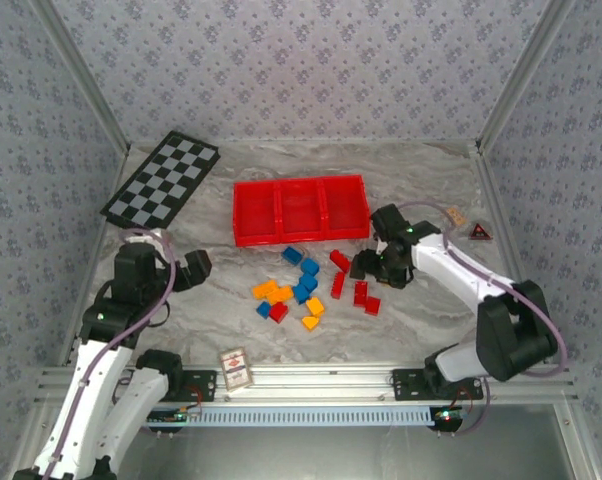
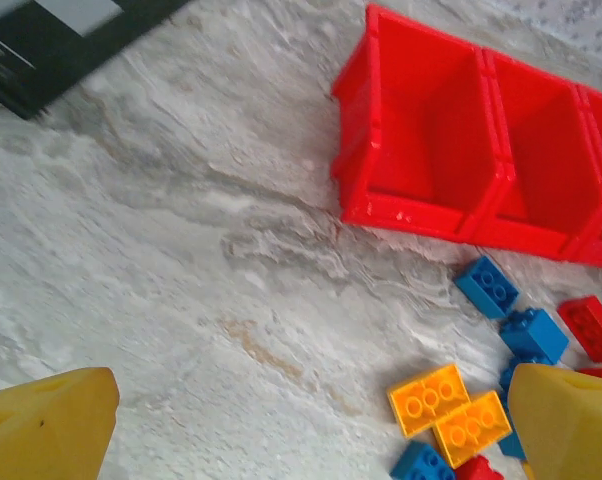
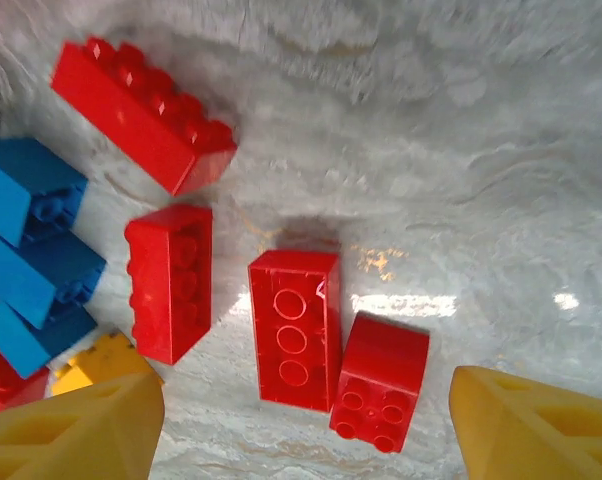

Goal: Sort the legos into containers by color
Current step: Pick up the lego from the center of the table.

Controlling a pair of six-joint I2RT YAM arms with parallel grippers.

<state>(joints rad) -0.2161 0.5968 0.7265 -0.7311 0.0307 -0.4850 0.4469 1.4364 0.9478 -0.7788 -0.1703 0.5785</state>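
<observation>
**A:** Closest in on the top view is the little card box (image 1: 236, 368), right by the front rail, about 7 o'clock from the brick pile. Where's the left gripper (image 1: 196, 266)?

**B:** It hangs over bare table at 9 o'clock from the pile. Jaws are spread wide, nothing between them. Its wrist cam has two orange bricks (image 2: 449, 412) lying on the table near its right finger.

**A:** And the legos (image 1: 301, 290)?

**B:** Loose on the marble table (image 1: 431, 180), dead center. Orange and blue are mostly on the left side, reds on the right. The red tray (image 1: 301, 183) with the three containers sits at 12 o'clock from them, just beyond. The checkered board (image 1: 161, 180) is off at 10.

**A:** Right gripper (image 1: 364, 268)?

**B:** Down at the pile's 3 o'clock edge, over the reds. Jaws are apart, not pinching anything. On its wrist cam a long red brick (image 3: 293, 328) and a short red brick (image 3: 381, 390), touching each other, lie between the yellow fingers (image 3: 71, 430), with a gap to each.
</observation>
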